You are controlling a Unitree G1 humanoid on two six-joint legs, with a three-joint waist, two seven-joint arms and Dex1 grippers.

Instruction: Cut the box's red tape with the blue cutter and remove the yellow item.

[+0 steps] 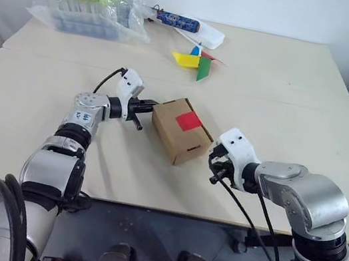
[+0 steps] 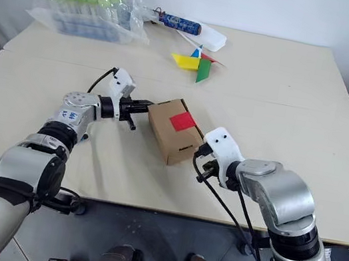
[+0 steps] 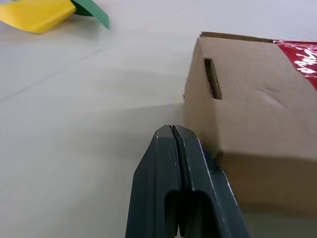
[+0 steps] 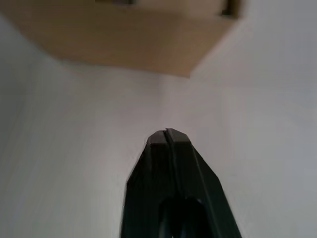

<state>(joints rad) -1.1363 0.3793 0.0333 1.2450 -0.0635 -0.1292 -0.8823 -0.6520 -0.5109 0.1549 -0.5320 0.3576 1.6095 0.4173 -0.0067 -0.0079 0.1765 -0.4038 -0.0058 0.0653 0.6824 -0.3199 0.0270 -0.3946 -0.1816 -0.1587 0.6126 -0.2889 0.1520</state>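
Note:
The small brown cardboard box (image 1: 174, 137) lies mid-table, turned at an angle, with the red tape (image 1: 188, 121) across its top. My left gripper (image 1: 152, 106) is shut and empty, its tips right at the box's left side; in the left wrist view the shut fingers (image 3: 163, 163) sit just short of the box wall (image 3: 257, 109), with the red tape (image 3: 302, 57) at the top edge. My right gripper (image 1: 214, 175) is shut and empty, hovering off the box's near right corner, apart from it. The blue cutter and the yellow item are out of view.
At the back left lies a clear plastic package (image 1: 88, 7) with green labels. Next to it is a blue-patterned tube (image 1: 179, 20) with a white end. A multicoloured paper pinwheel (image 1: 197, 61) lies behind the box. The table's front edge (image 1: 167, 209) runs close below both arms.

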